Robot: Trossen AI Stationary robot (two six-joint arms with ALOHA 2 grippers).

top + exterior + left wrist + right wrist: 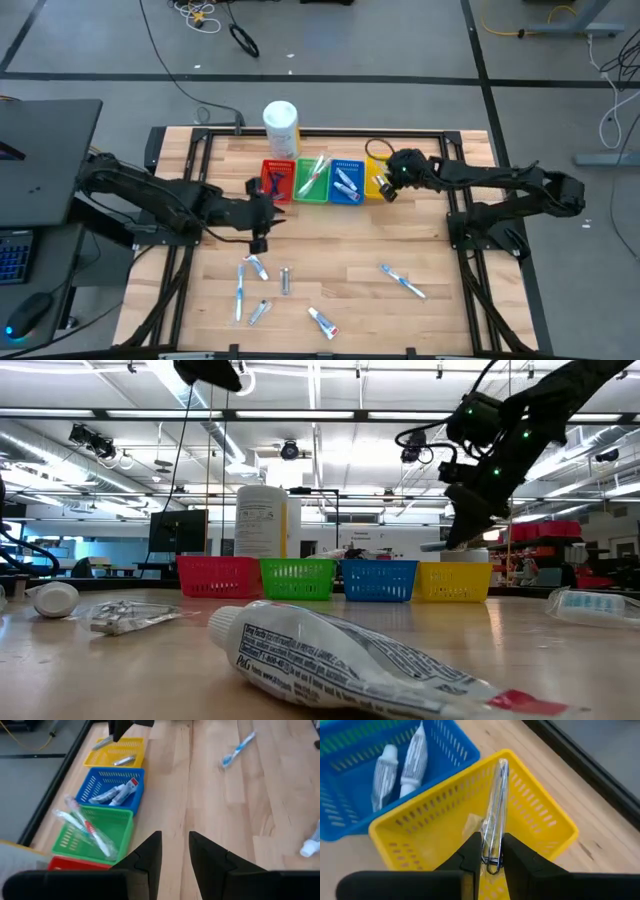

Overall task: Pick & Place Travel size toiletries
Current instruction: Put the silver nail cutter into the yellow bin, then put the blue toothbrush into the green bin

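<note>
My right gripper hovers over the yellow bin, shut on a slim silvery tube. It also shows above that bin in the low view. My left gripper is open and empty above bare table, in front of the green bin and red bin. Toothbrushes lean in the green bin, white tubes lie in the blue bin, and another silvery tube lies in the yellow one. Several toiletries lie on the near half of the table: two toothbrushes, white tubes and a silvery tube. My right gripper pinches the silvery tube between its two fingers by one end. The fingers come from above, slanting down toward the yellow bin. The tube is lifted clear and reaches forward past the fingertips, along the fingers, over the bin's inside.
A large white canister stands behind the red bin at the far edge. The four bins sit in a row along the far side. A white tube lies close to the low camera. Bare wood lies between the bins and the scattered items.
</note>
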